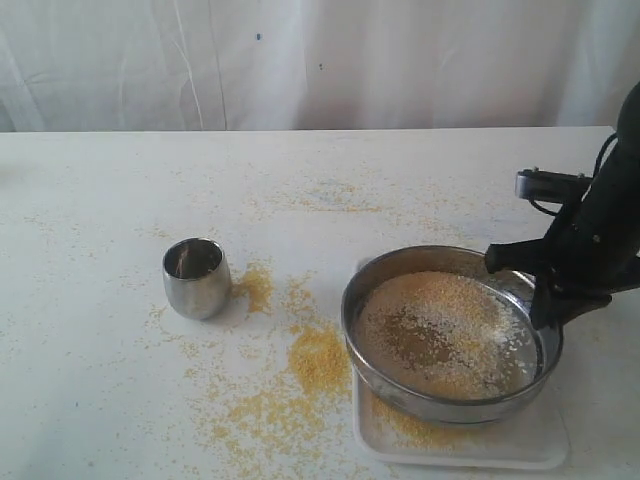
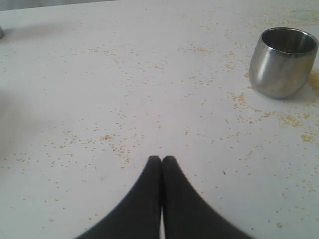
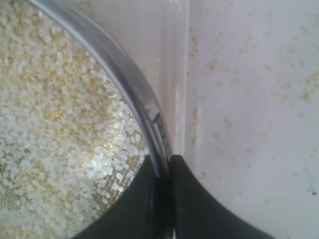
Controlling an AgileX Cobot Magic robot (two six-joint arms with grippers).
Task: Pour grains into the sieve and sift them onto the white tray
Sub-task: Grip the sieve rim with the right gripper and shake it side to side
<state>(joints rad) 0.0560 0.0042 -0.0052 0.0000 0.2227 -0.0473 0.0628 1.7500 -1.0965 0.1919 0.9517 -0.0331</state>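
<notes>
Steel sieve [image 1: 450, 335], at four o'clock on the table [image 1: 120, 200] in our exterior view, sits over the white tray [image 1: 480, 448], its mesh covered with grains [image 1: 450, 325]. We see the right gripper [image 3: 164, 163] pinching the sieve's rim at about its two o'clock. The left gripper [image 2: 162, 160] hangs above grain-flecked tabletop, jaws pressed together. A cup [image 1: 196, 277] stands upright at the sieve's nine o'clock, with more grains spilled between them.

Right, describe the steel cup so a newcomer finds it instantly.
Start from the white table, strewn with yellow grains. Left of the sieve and white tray stands the cup, upright and alone. It is small, rounded and shiny, without mesh.
</notes>
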